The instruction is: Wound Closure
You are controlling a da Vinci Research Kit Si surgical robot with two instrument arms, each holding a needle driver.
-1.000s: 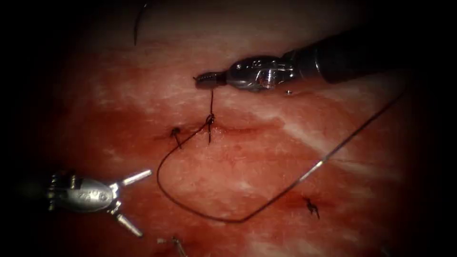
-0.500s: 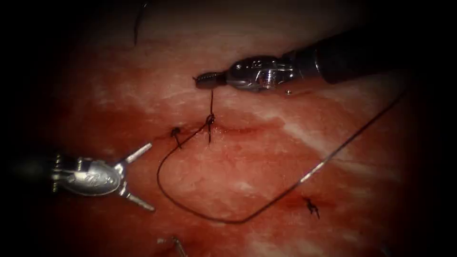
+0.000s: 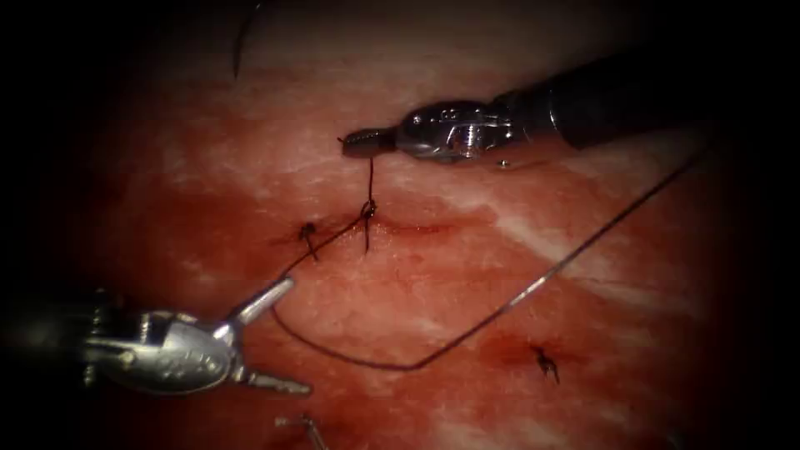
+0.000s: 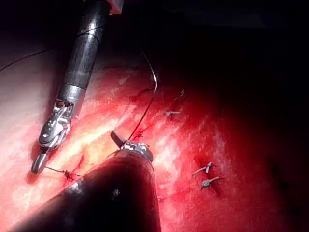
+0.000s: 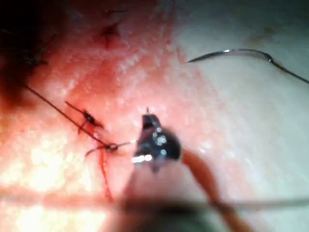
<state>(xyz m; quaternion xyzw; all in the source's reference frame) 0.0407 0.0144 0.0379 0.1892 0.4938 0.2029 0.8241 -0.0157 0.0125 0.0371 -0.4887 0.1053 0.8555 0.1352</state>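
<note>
Right tool (image 3: 346,142): jaws pinching short thread end (image 3: 370,179) above knot (image 3: 367,208) at cut (image 3: 408,227). Left tool (image 3: 287,337): jaws spread, upper jaw touching long thread (image 3: 400,365). Needle (image 5: 231,52): lying free on tissue (image 3: 433,292), outside it.

Red fluid (image 3: 417,283) smeared around; finished stitch (image 3: 546,362) lower right.

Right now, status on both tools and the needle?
Left tool open, empty, astride the thread. Right tool shut on thread tail above the knot. Needle lies free on the tissue.
</note>
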